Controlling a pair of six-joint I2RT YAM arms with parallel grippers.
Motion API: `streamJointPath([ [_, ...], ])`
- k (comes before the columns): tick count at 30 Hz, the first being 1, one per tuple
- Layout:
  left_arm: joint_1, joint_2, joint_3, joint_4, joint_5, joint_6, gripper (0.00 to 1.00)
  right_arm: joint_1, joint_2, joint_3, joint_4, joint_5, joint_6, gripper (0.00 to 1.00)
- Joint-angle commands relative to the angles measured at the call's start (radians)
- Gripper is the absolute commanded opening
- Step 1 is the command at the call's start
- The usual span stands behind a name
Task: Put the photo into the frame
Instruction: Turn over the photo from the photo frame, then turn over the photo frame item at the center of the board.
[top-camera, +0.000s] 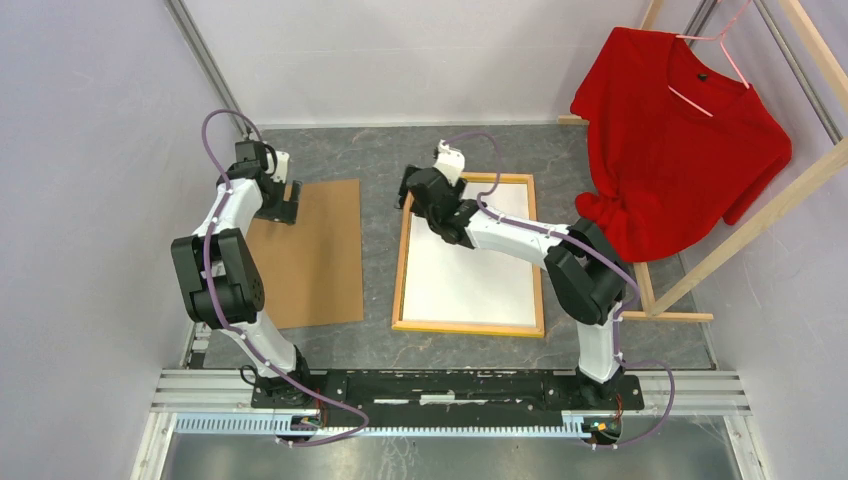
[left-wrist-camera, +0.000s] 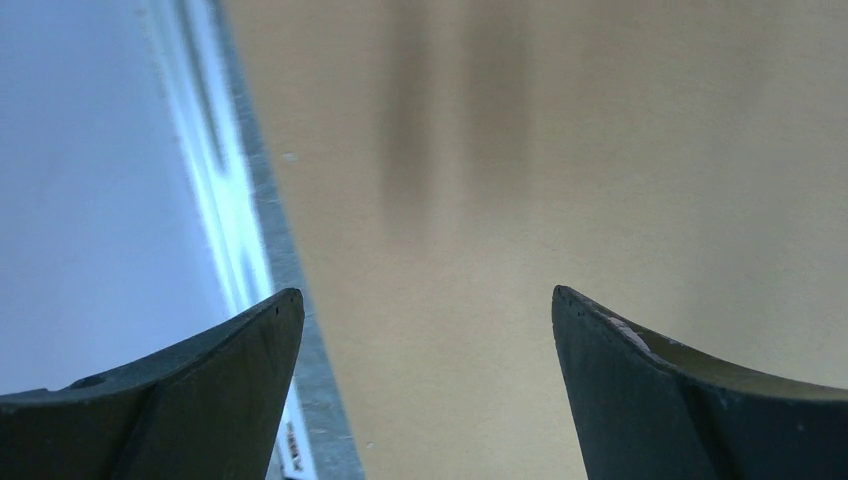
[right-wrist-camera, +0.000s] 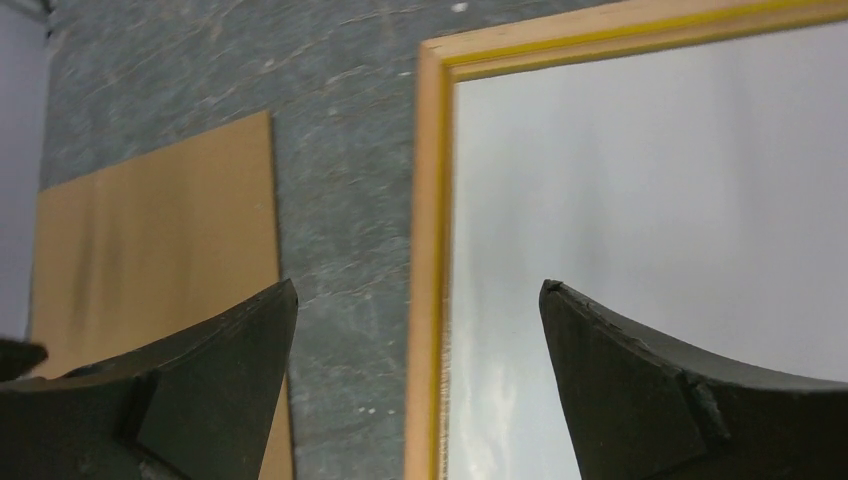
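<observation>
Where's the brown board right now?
Top view: the brown board lies flat on the left of the table, under the open left gripper, apart from the frame on its right.

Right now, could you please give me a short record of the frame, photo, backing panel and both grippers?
frame: large, rectangular, light wood back up, flat on the grey table
photo: white-backed paper sheet, lying inside the frame's border
panel: brown fibreboard rectangle, flat, left of the frame, apart from it
left gripper: open, above the panel's left edge, empty
right gripper: open, above the frame's far left corner, empty
</observation>
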Motion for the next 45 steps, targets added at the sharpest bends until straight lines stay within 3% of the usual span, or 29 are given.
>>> streamJointPath([
  [1,0.063,-0.002,0.077,0.057,-0.155,0.049,0.99,0.043,0.057,0.172,0.086,-0.225,-0.19,0.98],
  [6,0.153,0.008,0.039,0.16,-0.323,0.073,0.93,0.07,0.159,0.279,0.052,-0.429,-0.229,0.98],
  [14,0.24,0.002,-0.187,0.375,-0.414,0.16,0.9,0.091,0.234,0.287,0.052,-0.557,-0.232,0.98],
  [19,0.256,0.016,-0.282,0.425,-0.393,0.18,0.9,0.107,0.271,0.288,0.053,-0.576,-0.219,0.98],
  [29,0.247,0.067,-0.31,0.399,-0.284,0.14,0.91,0.111,0.325,0.3,0.052,-0.576,-0.173,0.98],
  [38,0.102,0.091,-0.325,0.311,-0.199,0.095,0.92,0.108,0.337,0.262,0.026,-0.526,-0.108,0.98],
  [45,0.069,0.107,-0.326,0.282,-0.166,0.108,0.92,0.107,0.363,0.27,0.011,-0.537,-0.048,0.98],
])
